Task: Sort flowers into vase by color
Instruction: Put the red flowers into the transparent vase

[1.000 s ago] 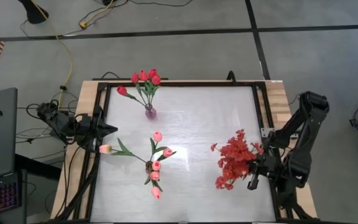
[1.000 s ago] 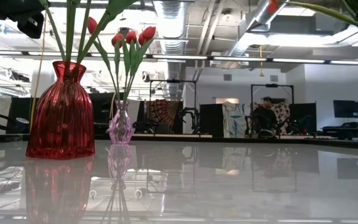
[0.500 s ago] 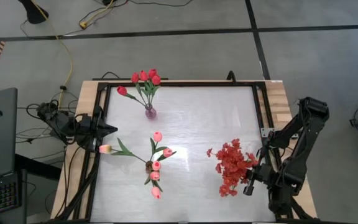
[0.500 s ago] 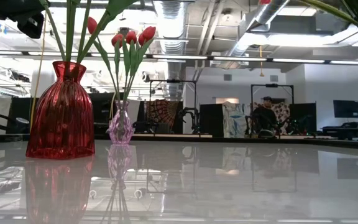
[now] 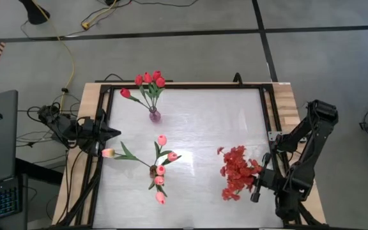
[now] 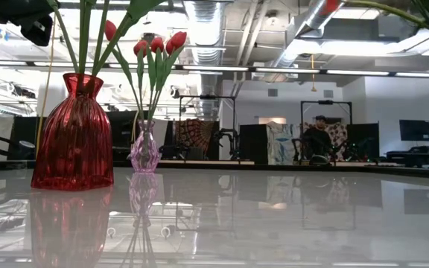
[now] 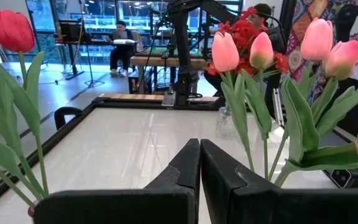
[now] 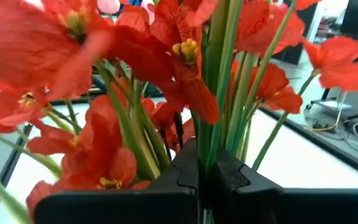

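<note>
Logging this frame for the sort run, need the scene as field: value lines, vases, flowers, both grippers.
red tulips: in the small pink vase, far side of table
pink tulips: in the red vase, mid-table
red blossom spray: at the table's right side
right gripper: shut on the spray's green stems
left gripper: shut, empty, waiting at the left table edge
loose flowers on table: none seen
</note>
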